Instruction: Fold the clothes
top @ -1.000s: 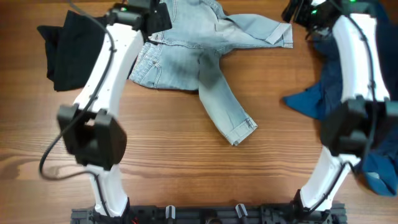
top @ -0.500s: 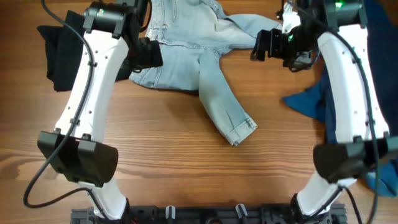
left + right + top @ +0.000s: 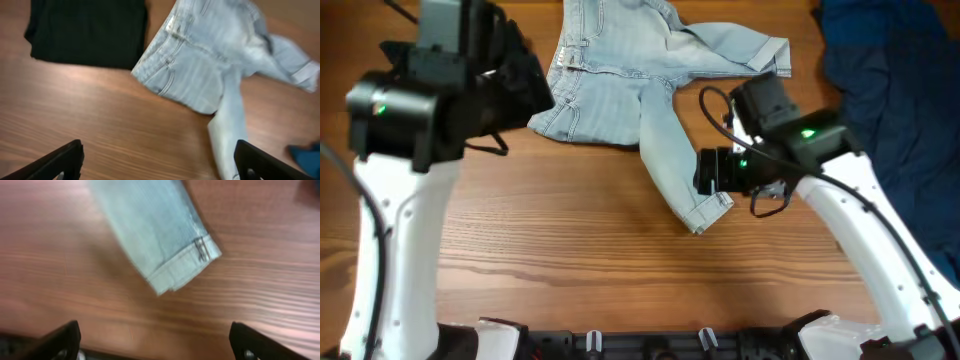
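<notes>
Pale blue denim jeans (image 3: 620, 90) at far middle of wooden table (image 3: 570, 250), waistband at left, one leg running toward near edge, other leg bent off to right. My right gripper (image 3: 155, 337) hovers over near leg's hemmed cuff, fingers wide apart, empty. My left gripper (image 3: 160, 160) above bare wood near hip corner, fingers spread, empty. Black garment (image 3: 85, 30) left of jeans. Dark blue garment (image 3: 890, 80) at far right.

Overhead: looks straight down on the desk (image 3: 570, 260), whole scene in frame.
Left wrist: high, oblique; takes in jeans (image 3: 195, 75) waistband and black garment (image 3: 87, 30).
Right wrist: nearer, above the leg hem (image 3: 180, 272); overhead shares that hem, mid-frame.
</notes>
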### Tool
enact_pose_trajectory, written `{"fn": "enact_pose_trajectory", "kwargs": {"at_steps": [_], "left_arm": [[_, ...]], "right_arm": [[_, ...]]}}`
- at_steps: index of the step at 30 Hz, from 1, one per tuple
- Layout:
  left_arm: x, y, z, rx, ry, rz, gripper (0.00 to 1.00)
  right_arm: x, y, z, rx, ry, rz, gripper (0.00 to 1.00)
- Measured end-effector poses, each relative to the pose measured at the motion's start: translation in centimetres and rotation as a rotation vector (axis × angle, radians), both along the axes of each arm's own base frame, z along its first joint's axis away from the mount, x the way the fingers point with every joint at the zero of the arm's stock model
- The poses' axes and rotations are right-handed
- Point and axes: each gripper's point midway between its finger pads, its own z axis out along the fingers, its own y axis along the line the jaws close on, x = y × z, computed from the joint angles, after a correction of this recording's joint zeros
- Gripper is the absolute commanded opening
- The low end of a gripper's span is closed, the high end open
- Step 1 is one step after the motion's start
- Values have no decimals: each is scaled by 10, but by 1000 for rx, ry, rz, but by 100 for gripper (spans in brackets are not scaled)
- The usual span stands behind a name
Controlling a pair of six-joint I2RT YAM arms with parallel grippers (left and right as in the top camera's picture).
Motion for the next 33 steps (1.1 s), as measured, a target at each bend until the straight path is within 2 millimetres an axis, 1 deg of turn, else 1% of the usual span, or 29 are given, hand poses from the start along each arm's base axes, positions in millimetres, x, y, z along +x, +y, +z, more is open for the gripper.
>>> {"fn": "enact_pose_trajectory", "kwargs": {"at_steps": [2,4,5,7,8,10,13,16,19,21,25,27,28,29,31,33], "left_arm": [[8,-2,-28,13,58,1,94],[14,-3,-54,21,101,3,94],[14,-3,-68,28,130,3,94],[16,-5,-81,27,146,1,95],[17,-5,-85,26,149,0,95],[16,-6,-88,24,157,-2,96],[16,-7,-88,20,155,-4,97],[16,-7,-88,20,155,-4,97],[16,-7,-88,20,155,-4,98],[16,-7,-88,20,155,-4,97],[16,-7,-88,21,155,-4,98],[16,-7,-88,20,155,-4,98],[16,-7,-88,20,155,-4,97],[16,-7,-88,20,155,-4,98],[16,-7,-88,21,155,-4,97],[16,-7,-88,20,155,-4,98]], "right_arm": [[-2,-7,-40,2,48,-102,89],[10,-12,-67,49,26,-191,72],[15,-15,-77,73,18,-241,72],[26,-12,-94,140,-25,-319,65],[28,-10,-101,162,-30,-348,65],[22,-8,-116,198,-9,-408,63],[12,-9,-127,204,39,-461,63],[7,-10,-130,202,57,-481,62],[9,-14,-131,185,48,-496,60],[10,-15,-134,173,46,-501,56],[17,-17,-144,155,37,-511,55],[20,-19,-152,137,36,-516,50],[22,-20,-154,130,33,-518,46],[23,-20,-156,125,30,-520,40],[25,-22,-163,111,32,-526,21],[27,-23,-166,104,28,-530,4]]}}
